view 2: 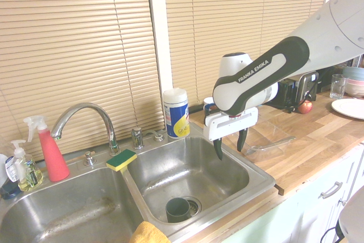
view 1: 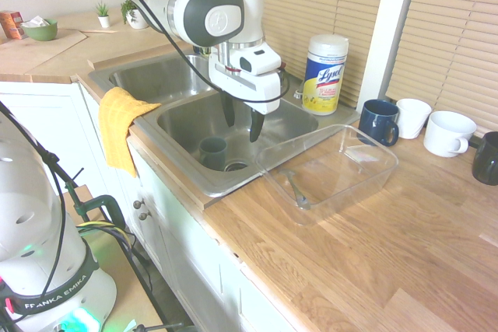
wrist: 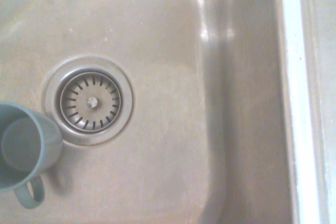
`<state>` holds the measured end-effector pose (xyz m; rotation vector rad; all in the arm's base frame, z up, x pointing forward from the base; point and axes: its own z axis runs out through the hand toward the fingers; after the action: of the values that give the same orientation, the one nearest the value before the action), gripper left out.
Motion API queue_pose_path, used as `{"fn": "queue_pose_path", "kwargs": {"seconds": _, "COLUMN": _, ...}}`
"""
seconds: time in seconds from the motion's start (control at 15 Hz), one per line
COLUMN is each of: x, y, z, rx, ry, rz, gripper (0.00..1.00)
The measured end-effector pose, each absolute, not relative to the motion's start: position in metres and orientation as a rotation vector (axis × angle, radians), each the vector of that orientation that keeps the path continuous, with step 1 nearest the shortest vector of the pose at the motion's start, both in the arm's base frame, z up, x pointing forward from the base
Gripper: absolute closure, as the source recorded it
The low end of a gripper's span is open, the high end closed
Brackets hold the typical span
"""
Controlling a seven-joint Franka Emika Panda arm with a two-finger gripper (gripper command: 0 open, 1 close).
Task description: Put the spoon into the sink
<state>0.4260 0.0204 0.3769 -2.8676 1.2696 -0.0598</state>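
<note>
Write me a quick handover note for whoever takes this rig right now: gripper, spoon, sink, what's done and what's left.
Gripper: open, empty, hanging over the sink basin nearer the clear plastic tray.
Spoon: lying inside the tray on the wooden counter, beside that basin; not gripped.
Sink: that basin holds a grey-green mug next to the drain; no spoon in it.
Done: nothing yet.
Left: move over to the tray, grasp the spoon, carry it over the basin and release it clear of the mug.
</note>
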Motion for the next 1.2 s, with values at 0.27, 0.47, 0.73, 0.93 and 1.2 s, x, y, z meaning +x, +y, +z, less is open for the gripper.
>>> {"fn": "queue_pose_path", "kwargs": {"seconds": 0.27, "x": 0.429, "y": 0.020, "z": 0.379, "rx": -2.856, "ry": 1.257, "rz": -0.098, "gripper": 0.00}}
{"fn": "queue_pose_path", "kwargs": {"seconds": 0.47, "x": 0.432, "y": 0.014, "z": 0.386, "rx": -2.833, "ry": 1.263, "rz": -0.167, "gripper": 0.00}}
{"fn": "queue_pose_path", "kwargs": {"seconds": 0.73, "x": 0.427, "y": -0.010, "z": 0.419, "rx": -2.797, "ry": 1.262, "rz": -0.268, "gripper": 0.00}}
{"fn": "queue_pose_path", "kwargs": {"seconds": 0.93, "x": 0.411, "y": -0.050, "z": 0.445, "rx": -2.781, "ry": 1.265, "rz": -0.285, "gripper": 0.00}}
{"fn": "queue_pose_path", "kwargs": {"seconds": 1.2, "x": 0.393, "y": -0.094, "z": 0.449, "rx": -2.800, "ry": 1.254, "rz": -0.199, "gripper": 0.00}}
